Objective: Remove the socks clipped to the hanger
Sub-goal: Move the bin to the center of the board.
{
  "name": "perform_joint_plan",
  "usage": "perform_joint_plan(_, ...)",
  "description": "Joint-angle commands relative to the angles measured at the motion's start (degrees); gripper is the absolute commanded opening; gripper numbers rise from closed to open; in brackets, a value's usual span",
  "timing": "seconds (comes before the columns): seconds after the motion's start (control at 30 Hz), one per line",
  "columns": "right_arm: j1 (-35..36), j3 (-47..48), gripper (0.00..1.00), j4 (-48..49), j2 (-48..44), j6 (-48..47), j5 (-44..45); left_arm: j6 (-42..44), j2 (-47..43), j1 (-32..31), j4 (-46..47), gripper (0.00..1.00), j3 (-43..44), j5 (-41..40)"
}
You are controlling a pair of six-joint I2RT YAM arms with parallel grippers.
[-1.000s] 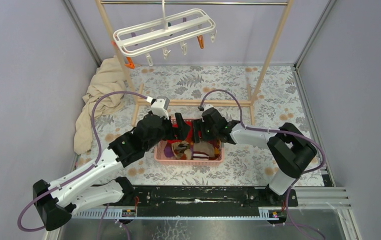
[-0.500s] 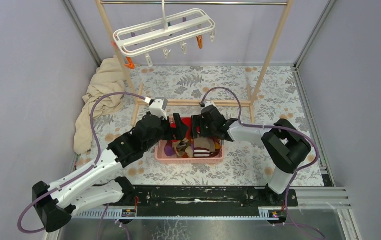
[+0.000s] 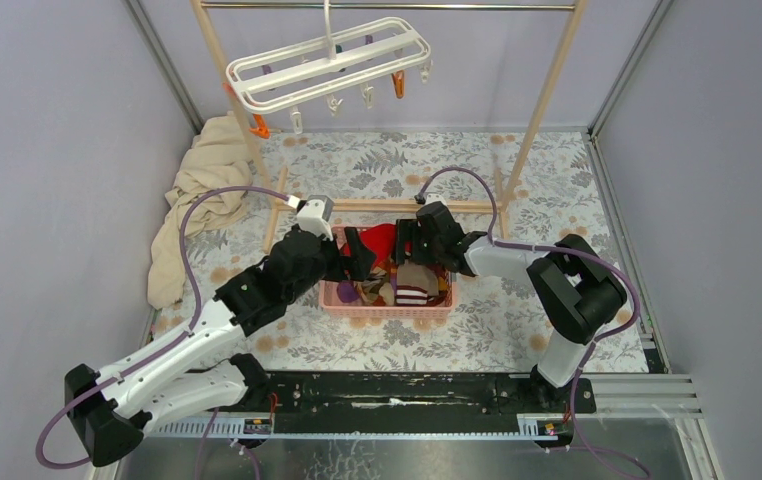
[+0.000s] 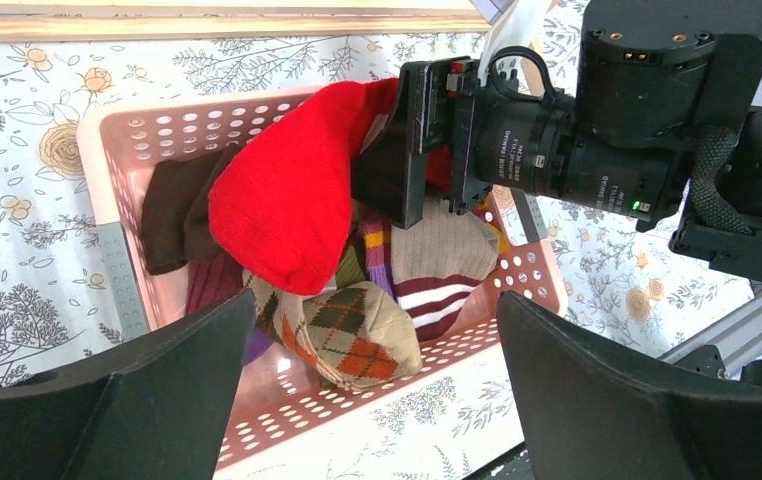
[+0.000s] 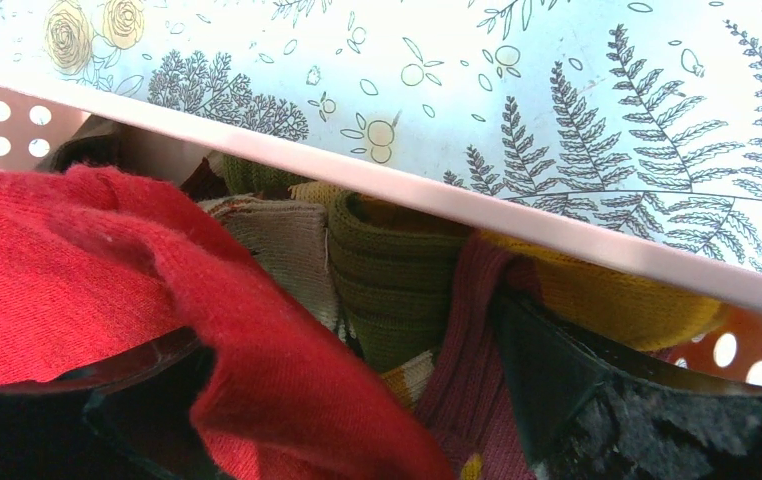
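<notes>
The white hanger [image 3: 327,65] hangs from the metal rail [image 3: 387,6] at 12 o'clock in the top view. Its small clips [image 3: 365,96] dangle under it.

The socks [image 3: 397,285] lie piled in a pink basket [image 3: 329,298]. The basket sits on the flowery table [image 3: 517,190], just toward 6 o'clock from the middle.

The left claw [image 4: 375,300] hangs over the basket's 9 o'clock side. Its 2 fingers stand wide apart and hold nothing. Under it lie a diamond sock [image 4: 347,335] and a striped sock [image 4: 437,300].

The right claw [image 5: 357,340] dips into the basket from its 1 o'clock corner. Its fingers are spread apart too, so it is open. A red sock [image 4: 287,210] is draped over 1 of its fingers and hangs down onto the pile. The claw is not pinching it. Right beside that claw a green sock [image 5: 387,270] is tucked against the basket wall.

A beige cloth [image 3: 197,200] lies heaped at 9 o'clock, by the wall.
</notes>
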Motion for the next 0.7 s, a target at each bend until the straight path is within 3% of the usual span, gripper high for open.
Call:
perform_joint_plan(0.0,-1.05,-1.46,0.88,-1.48,-0.53,-0.45,1.18,-0.56,-0.26,0.36,0.67,0.98,-0.69,-0.63)
perform_joint_plan(0.67,-3.63,-2.18,0.88,-1.13,-1.05,-0.42,-0.02,-0.95,-0.31,0.75,1.12,0.98,-1.91,0.10)
